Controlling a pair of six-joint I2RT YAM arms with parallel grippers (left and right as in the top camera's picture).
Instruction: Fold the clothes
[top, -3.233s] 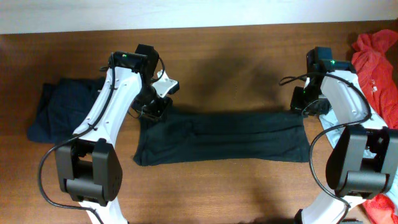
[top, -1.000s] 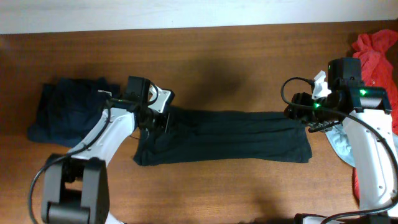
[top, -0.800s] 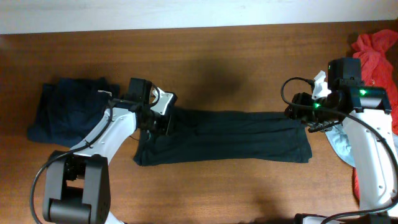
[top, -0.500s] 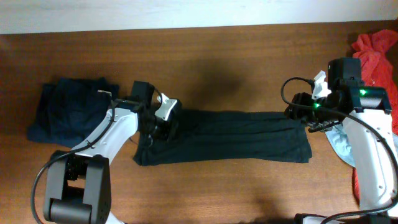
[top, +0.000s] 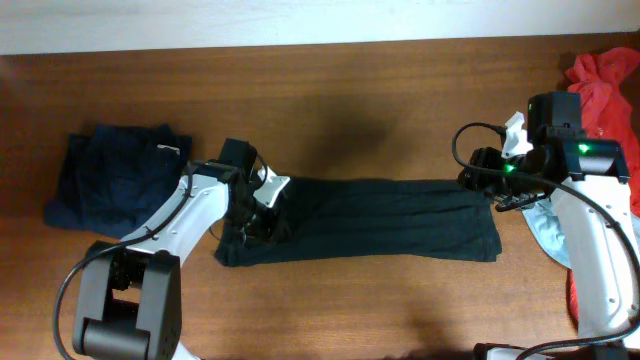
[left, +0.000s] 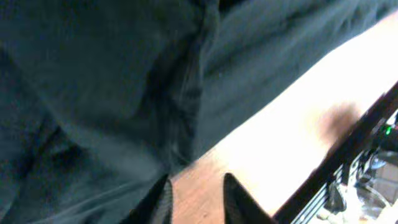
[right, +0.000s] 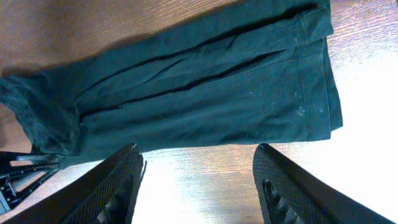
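a: where is the black shirt (top: 370, 220) found?
b: it is laid flat across the middle of the worktop (top: 350, 90), folded into a long narrow band running from left to right. lengthwise creases are seen along it.
a: how is the left tool (top: 260, 205) placed?
b: it is set low over the left end of the band, near the lower corner. in the left wrist view its 2 fingers (left: 242, 202) are seen parted, with bare wood between the tips and the cloth edge just beyond them. nothing is gripped.
a: and the right tool (right: 198, 152)?
b: it is held above the right end of the band, clear of the cloth. its 2 fingers are spread wide and nothing is held between them.
a: what else is noted on the worktop?
b: a navy shirt (top: 105, 180) is piled, folded, at the left side, with a white label (top: 168, 151) on its upper right part. a red garment (top: 605, 85) is bunched at the far right edge. a pale blue garment (top: 550, 235) is partly hidden under the right arm, just beside the band's right end.
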